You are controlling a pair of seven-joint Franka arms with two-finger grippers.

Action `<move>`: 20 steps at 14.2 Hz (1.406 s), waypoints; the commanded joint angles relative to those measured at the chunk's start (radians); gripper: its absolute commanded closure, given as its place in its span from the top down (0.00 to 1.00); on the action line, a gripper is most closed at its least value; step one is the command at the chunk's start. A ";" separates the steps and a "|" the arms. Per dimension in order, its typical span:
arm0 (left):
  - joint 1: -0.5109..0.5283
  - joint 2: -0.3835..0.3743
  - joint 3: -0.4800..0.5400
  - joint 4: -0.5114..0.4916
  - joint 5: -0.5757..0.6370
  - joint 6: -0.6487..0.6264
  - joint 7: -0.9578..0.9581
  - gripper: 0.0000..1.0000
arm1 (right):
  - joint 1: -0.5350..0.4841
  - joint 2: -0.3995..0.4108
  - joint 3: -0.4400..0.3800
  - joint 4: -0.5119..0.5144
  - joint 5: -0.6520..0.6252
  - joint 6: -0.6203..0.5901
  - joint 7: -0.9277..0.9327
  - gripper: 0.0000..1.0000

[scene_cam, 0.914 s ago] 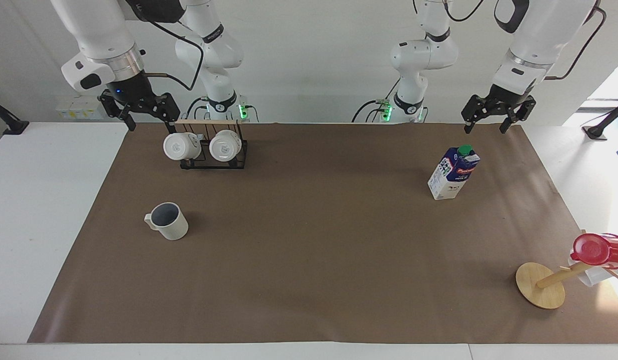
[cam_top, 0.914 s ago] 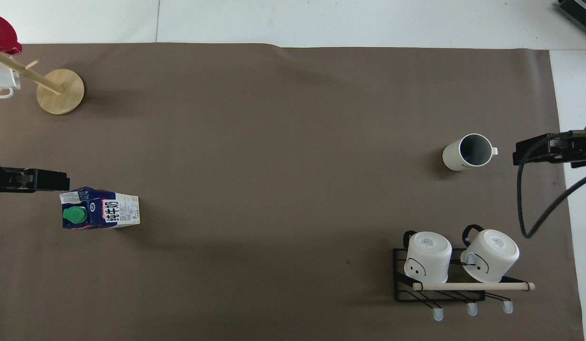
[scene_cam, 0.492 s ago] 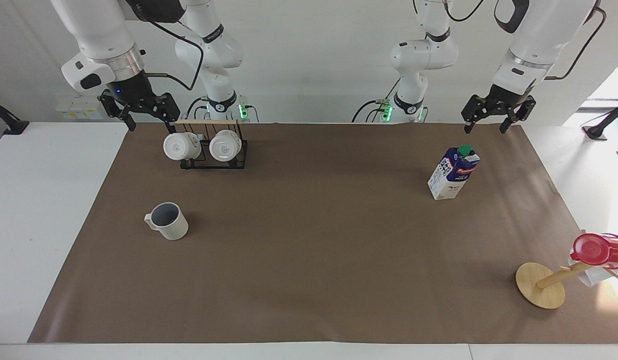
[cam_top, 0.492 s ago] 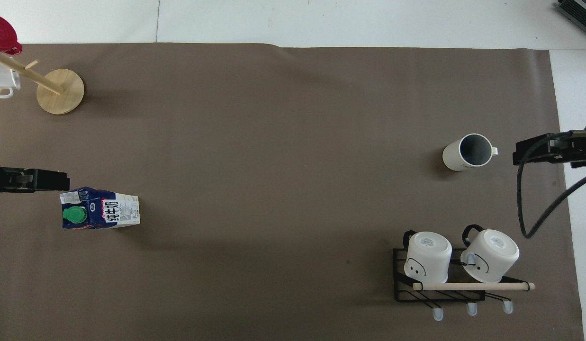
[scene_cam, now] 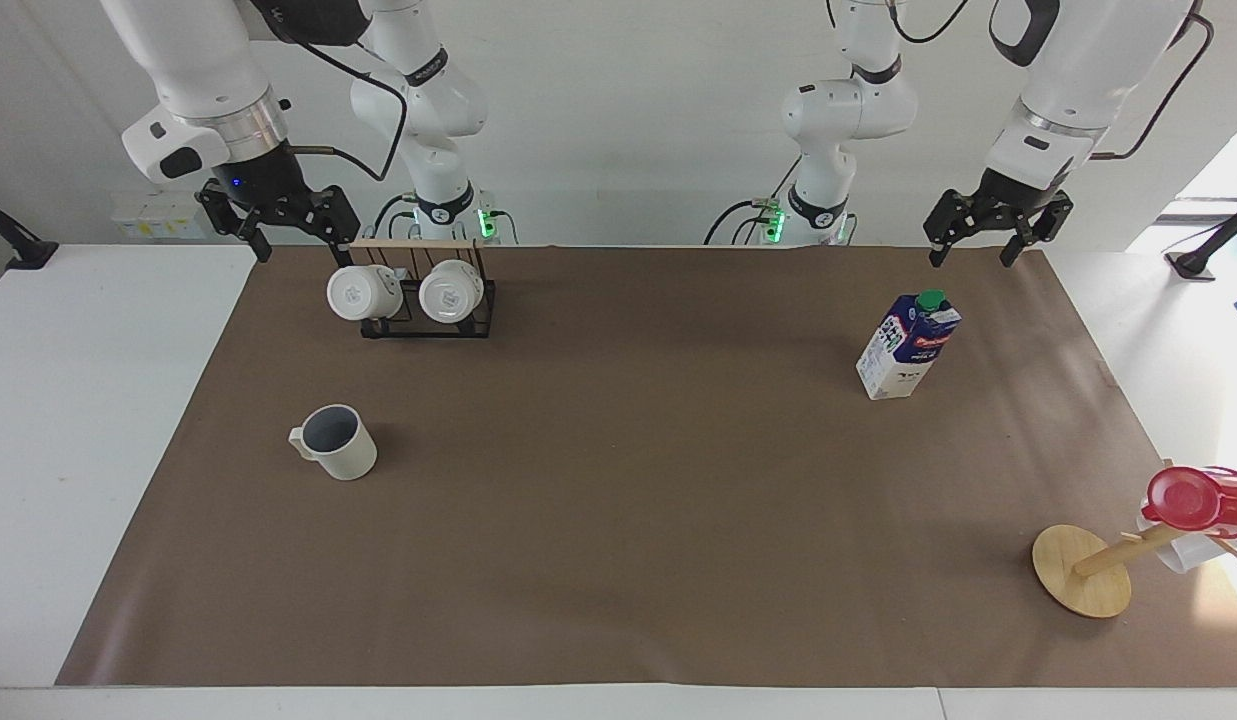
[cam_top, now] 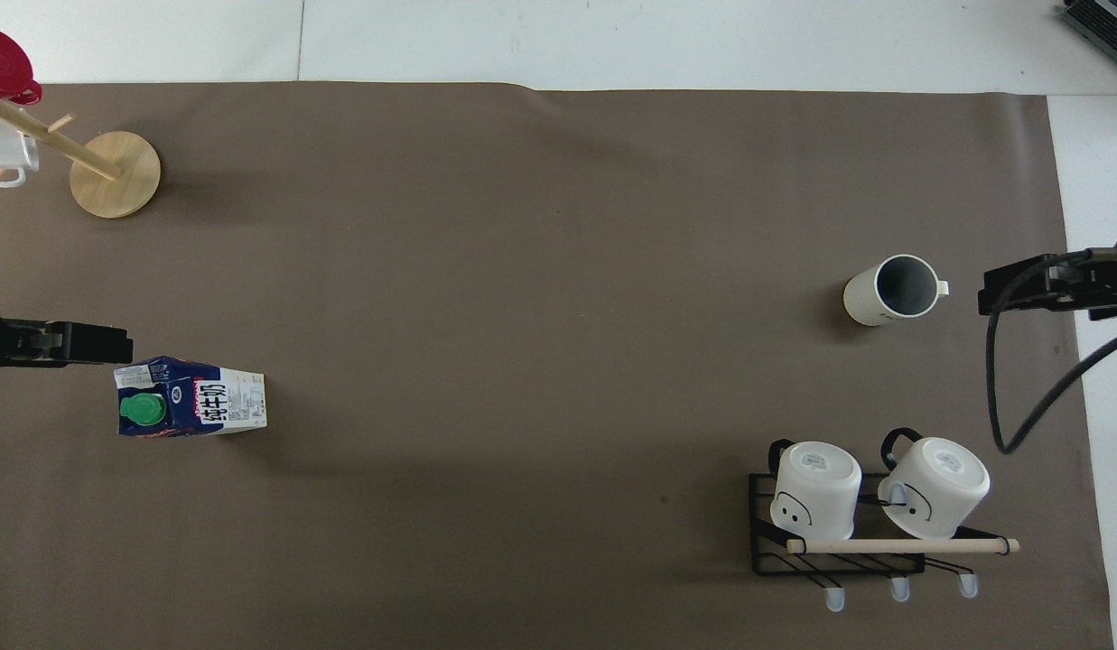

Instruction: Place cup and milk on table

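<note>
The cup [scene_cam: 336, 443], cream-white with a dark inside, stands upright on the brown paper [scene_cam: 618, 520] of the table [scene_cam: 78, 420] toward the right arm's end; it also shows in the overhead view [cam_top: 890, 290]. The milk [scene_cam: 908, 345] stands upright on the paper toward the left arm's end, its green cap up, and shows in the overhead view too [cam_top: 190, 408]. My right gripper [scene_cam: 300, 240] hangs open and empty over the paper near the cup. My left gripper [scene_cam: 971, 250] hangs open and empty over the paper's edge near the milk. Neither touches anything.
A black wire rack [scene_cam: 423, 318] with two black-handled white mugs [scene_cam: 448, 291] stands nearer to the robots than the cup. A wooden mug stand [scene_cam: 1083, 570] holding a glossy red cup [scene_cam: 1188, 498] is at the left arm's end, farther from the robots than the milk.
</note>
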 commanded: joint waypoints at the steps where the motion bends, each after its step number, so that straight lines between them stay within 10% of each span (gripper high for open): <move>1: 0.003 0.005 0.001 0.019 -0.008 -0.022 0.006 1.00 | -0.008 0.004 0.005 0.010 0.001 -0.010 0.016 1.00; 20: 0.003 -0.001 0.001 0.023 -0.008 -0.031 0.007 1.00 | -0.011 -0.004 0.003 -0.013 0.001 0.022 0.006 1.00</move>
